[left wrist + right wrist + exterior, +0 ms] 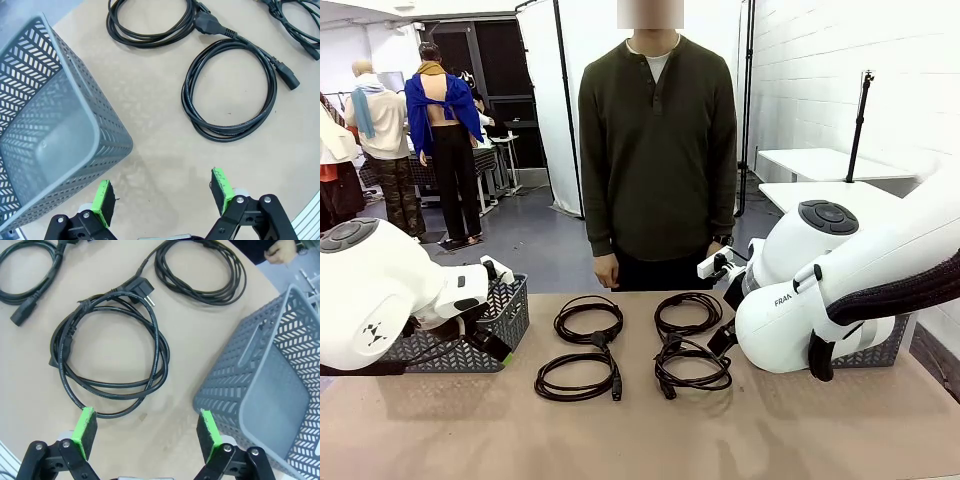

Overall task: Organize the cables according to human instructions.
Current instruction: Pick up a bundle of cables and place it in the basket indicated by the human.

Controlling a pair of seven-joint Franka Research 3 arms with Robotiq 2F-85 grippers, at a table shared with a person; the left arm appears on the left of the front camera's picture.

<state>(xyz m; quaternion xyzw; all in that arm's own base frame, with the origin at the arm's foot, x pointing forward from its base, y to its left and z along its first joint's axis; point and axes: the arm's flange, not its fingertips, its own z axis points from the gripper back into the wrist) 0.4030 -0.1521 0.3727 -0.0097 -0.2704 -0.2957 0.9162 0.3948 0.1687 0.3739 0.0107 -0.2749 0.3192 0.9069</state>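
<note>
The cables (186, 95) on the desk (770, 430) look light and floppy, probably best pinched across bundled loops; left end effector (162, 195) and right end effector (145, 432) gape empty.

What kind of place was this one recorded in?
Likely a robotics lab or recording studio: white partition screens behind the person, a black stand by the painted brick wall, white side tables.

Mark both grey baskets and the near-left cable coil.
left basket (75, 170), left wrist view, outer mesh wall.
right basket (225, 380), right wrist view, outer mesh wall.
near-left cable (616, 386), front view, its plug.
</note>
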